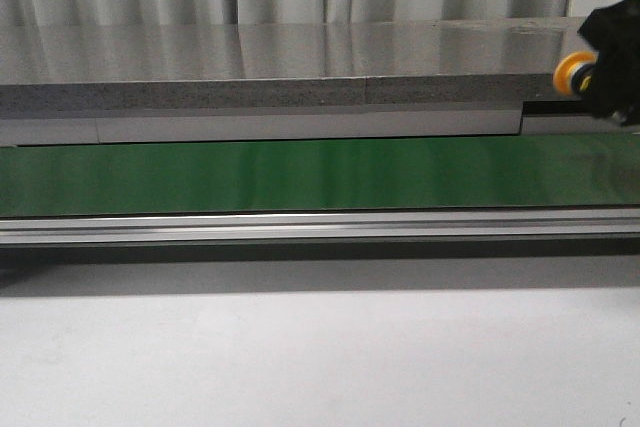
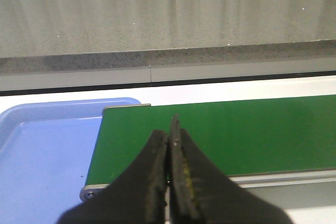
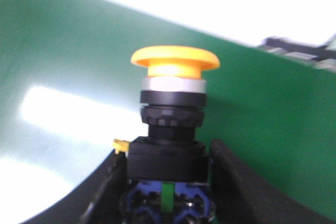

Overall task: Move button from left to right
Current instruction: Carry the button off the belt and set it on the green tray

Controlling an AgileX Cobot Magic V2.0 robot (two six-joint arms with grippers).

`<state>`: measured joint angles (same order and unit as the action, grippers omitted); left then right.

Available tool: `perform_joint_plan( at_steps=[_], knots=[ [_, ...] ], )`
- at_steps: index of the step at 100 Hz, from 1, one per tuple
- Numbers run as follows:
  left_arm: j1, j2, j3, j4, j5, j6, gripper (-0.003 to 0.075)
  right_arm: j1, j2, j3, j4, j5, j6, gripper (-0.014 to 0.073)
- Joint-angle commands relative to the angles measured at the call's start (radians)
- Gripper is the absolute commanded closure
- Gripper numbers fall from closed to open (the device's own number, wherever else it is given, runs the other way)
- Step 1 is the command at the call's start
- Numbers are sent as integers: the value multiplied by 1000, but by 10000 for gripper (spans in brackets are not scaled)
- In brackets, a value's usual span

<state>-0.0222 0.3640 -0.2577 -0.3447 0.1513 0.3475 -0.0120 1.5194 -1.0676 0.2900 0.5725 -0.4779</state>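
The button has a yellow-orange mushroom head, a silver ring and a black boxy body with a blue and green base. My right gripper is shut on that body, holding it above the green belt. In the front view the button's yellow head shows at the far right edge beside the dark right gripper, above the belt's right end. My left gripper is shut with nothing between its fingers, over the left end of the green belt.
A blue tray lies just past the belt's left end. A grey stone counter runs behind the belt. A metal rail borders the belt's front, with white table before it.
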Motion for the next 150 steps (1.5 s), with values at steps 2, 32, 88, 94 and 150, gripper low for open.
perform_joint_plan(
  at_steps=[2,32,88,94,150],
  knots=[
    [-6,6,-28,-13,-71,-3,741,-83,-52,-79,-3,-25,-7,450],
    [-6,6,-28,-13,-71,-3,741,-348,-23,-118,-7,-143,-7,450],
    [-6,6,-28,-13,-71,-3,741,-456,216,-118,-7,-95,-7,450],
    [-6,6,-28,-13,-71,-3,741,-456,233,-118,-7,-95,-7,450],
    [-6,6,-28,-13,-71,-3,741,-456,275,-117,-6,-125,-7,29]
  ],
)
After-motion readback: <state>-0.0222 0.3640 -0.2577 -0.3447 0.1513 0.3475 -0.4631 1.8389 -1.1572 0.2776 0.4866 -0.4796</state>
